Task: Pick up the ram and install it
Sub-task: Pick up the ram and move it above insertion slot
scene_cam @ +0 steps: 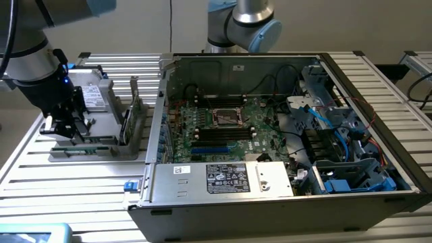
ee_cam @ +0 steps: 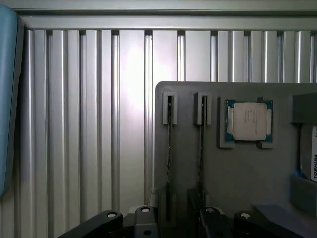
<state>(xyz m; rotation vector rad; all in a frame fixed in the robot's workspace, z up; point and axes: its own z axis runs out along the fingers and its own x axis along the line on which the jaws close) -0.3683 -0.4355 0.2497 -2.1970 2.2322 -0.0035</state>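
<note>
Two slim ram sticks stand on edge in slots of the grey parts holder (ee_cam: 237, 178): one ram (ee_cam: 170, 148) beside the holder's edge, a second ram (ee_cam: 202, 148) next to it. In the exterior view a ram (scene_cam: 80, 150) shows as a green strip along the holder's front edge. My gripper (ee_cam: 173, 223) hangs open directly above these sticks, holding nothing, with dark fingers (ee_cam: 143, 220) on both sides of the slots. In the exterior view the gripper (scene_cam: 64, 129) is low over the holder (scene_cam: 101, 152), to the left of the open computer case (scene_cam: 270, 202).
A processor chip (ee_cam: 249, 121) lies in a pocket beside the sticks, and a hard drive (ee_cam: 311, 158) lies further along. A larger upright green card (scene_cam: 135, 109) stands on the holder's case side. The motherboard (scene_cam: 223, 126) lies inside the case among cables. A second arm (scene_cam: 243, 23) stands behind the case.
</note>
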